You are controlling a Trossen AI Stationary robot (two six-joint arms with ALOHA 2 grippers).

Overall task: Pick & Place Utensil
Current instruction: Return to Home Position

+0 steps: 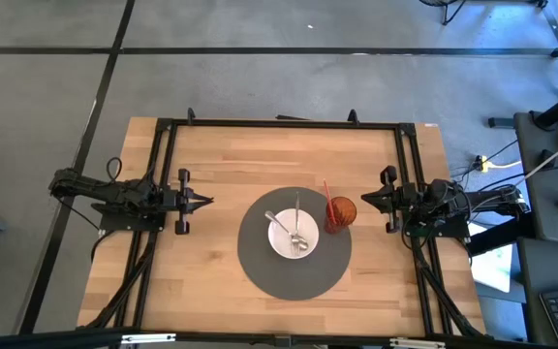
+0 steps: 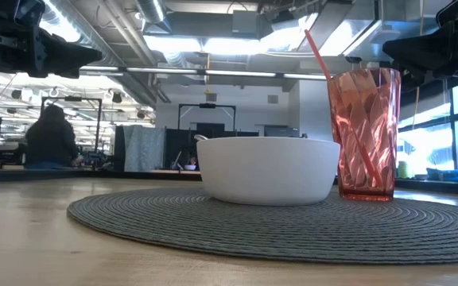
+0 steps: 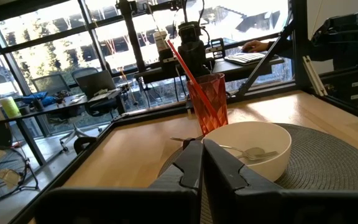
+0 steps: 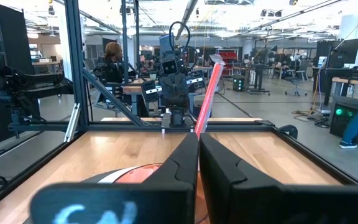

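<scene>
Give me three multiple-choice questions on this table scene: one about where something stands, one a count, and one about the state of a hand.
1. Where does the red cup stand? A. On the grey mat beside the white bowl. B. On bare wood, off the mat. C. Inside the bowl.
2. How many utensils lie in the white bowl? A. None. B. Two. C. Four.
3. How is the left hand? A. Wide open. B. Shut, empty. C. Gripping a utensil.
Answers: 1 A, cup and bowl share the mat, side by side. 2 B, a spoon and a fork lie in it. 3 B, its fingers meet with nothing between.
</scene>
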